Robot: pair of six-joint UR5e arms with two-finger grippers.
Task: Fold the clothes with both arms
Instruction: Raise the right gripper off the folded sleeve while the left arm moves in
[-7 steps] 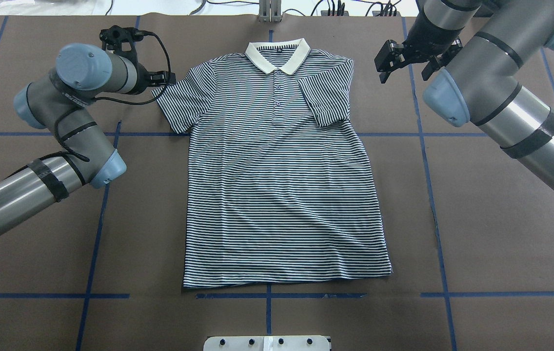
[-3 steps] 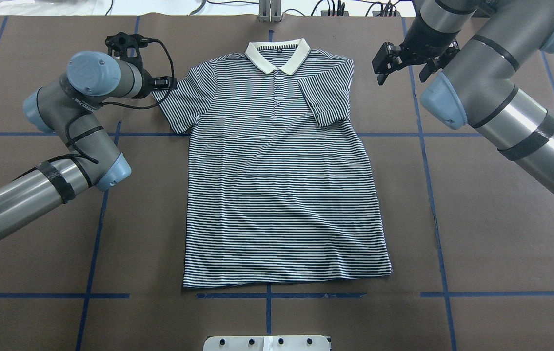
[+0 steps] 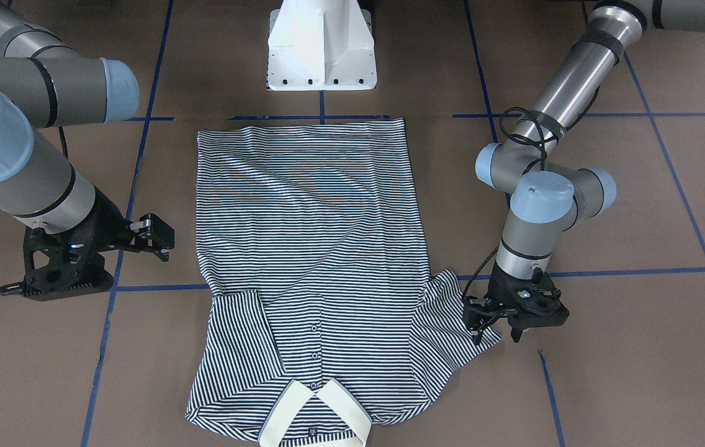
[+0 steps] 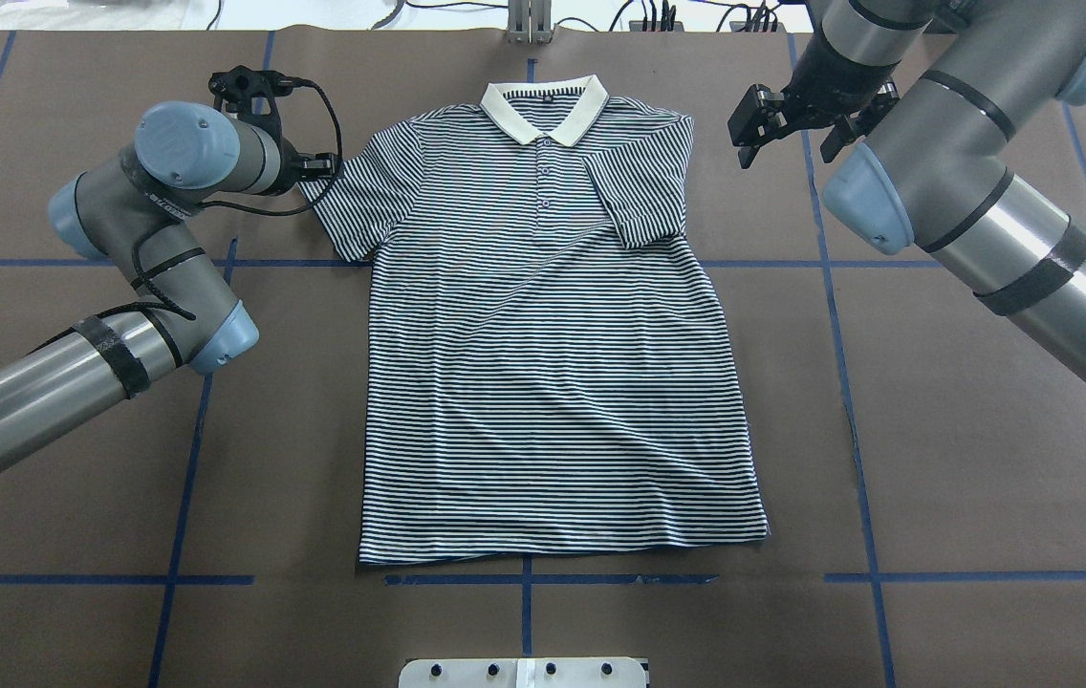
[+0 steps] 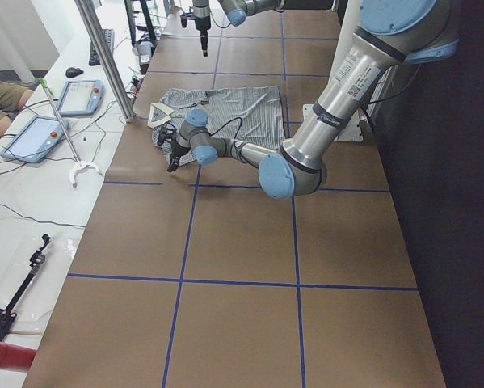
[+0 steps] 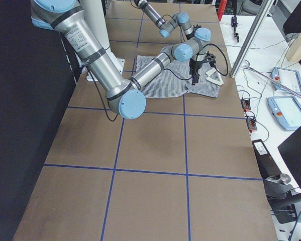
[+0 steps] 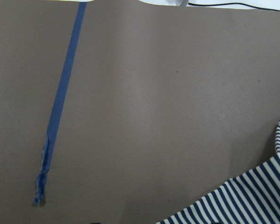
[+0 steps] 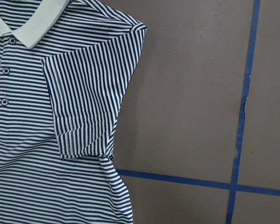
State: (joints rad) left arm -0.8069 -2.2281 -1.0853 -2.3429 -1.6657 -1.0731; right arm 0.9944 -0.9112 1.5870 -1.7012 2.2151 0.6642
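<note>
The striped polo shirt [image 4: 543, 354] lies flat on the brown table, cream collar [image 4: 543, 107] on the far side. One sleeve [image 4: 634, 191] is folded in over the chest, as the right wrist view also shows [image 8: 83, 107]. The other sleeve [image 3: 452, 316] is spread out. My left gripper [image 3: 496, 328] stands open and low at that sleeve's outer edge, one prong over the hem. In the left wrist view only the sleeve's corner [image 7: 238, 200] shows, and no fingers. My right gripper [image 4: 792, 134] hovers open above bare table beside the folded shoulder, holding nothing.
The white pedestal base [image 3: 321, 43] stands at the shirt's hem side. Blue tape lines [image 4: 844, 382] cross the brown table cover. A metal post [image 4: 529, 19] rises behind the collar. A side desk with tablets [image 5: 80, 95] runs along the table's far edge.
My left arm has come down, and its gripper now sits at the spread sleeve's edge. My right gripper has stayed in place. The shirt has not moved.
</note>
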